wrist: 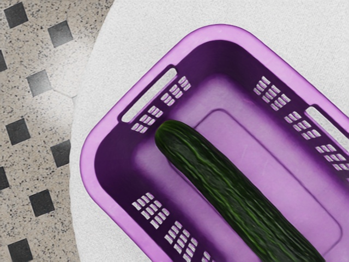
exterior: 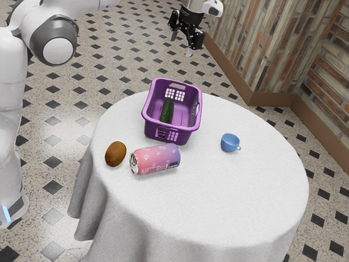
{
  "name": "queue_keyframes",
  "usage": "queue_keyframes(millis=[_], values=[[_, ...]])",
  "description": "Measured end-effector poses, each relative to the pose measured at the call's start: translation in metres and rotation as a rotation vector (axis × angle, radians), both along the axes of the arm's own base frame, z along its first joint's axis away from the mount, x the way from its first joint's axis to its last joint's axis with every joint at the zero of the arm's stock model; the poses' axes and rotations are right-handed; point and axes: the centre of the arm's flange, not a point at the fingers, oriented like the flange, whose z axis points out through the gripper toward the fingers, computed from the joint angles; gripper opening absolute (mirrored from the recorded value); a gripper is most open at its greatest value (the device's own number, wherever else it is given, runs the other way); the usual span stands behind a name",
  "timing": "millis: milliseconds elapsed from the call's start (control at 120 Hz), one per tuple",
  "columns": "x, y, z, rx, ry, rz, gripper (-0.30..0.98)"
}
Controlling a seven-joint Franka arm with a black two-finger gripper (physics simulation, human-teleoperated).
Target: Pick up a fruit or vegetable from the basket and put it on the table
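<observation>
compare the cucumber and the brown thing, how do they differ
The cucumber is long and dark green; the brown thing is short, oval and brown. The cucumber lies inside the purple basket; the brown thing lies outside it, on the table. Neither is held.

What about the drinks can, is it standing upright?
No, the drinks can lies on its side on the table, its metal end turned toward the brown oval item.

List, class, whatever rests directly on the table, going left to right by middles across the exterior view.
Brown oval item → pink-and-purple can → purple basket → blue cup.
</observation>
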Motion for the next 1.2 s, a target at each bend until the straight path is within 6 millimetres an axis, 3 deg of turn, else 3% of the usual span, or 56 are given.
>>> queue_keyframes(millis=[133, 150, 183, 225, 275, 358, 383, 408, 442, 492, 558, 600, 767, 875, 950, 1017, 1117, 1200], values=[[0.000, -0.009, 0.011, 0.021, -0.015, -0.022, 0.69], [-0.003, -0.013, 0.022, 0.029, -0.038, -0.031, 0.69], [-0.018, -0.029, 0.072, 0.047, -0.137, -0.067, 0.69], [-0.036, -0.062, 0.115, 0.051, -0.228, -0.139, 0.69], [-0.039, -0.119, 0.134, 0.044, -0.272, -0.253, 0.69], [-0.028, -0.227, 0.122, 0.022, -0.256, -0.443, 0.68], [-0.022, -0.249, 0.111, 0.020, -0.233, -0.475, 0.68], [-0.016, -0.258, 0.100, 0.021, -0.212, -0.484, 0.68], [0.000, -0.252, 0.078, 0.029, -0.169, -0.458, 0.68], [0.018, -0.219, 0.053, 0.031, -0.121, -0.388, 0.68], [0.027, -0.178, 0.038, 0.016, -0.095, -0.309, 0.68], [0.029, -0.164, 0.034, 0.003, -0.090, -0.281, 0.69], [0.031, -0.167, 0.027, -0.039, -0.083, -0.270, 0.69], [0.035, -0.203, 0.002, -0.053, -0.038, -0.244, 0.69], [0.035, -0.207, -0.006, -0.070, -0.031, -0.140, 0.69], [0.034, -0.184, -0.011, -0.078, -0.028, 0.006, 0.69], [0.023, -0.128, -0.034, -0.113, 0.013, 0.252, 0.69], [0.015, -0.110, -0.061, -0.134, 0.041, 0.384, 0.69]])
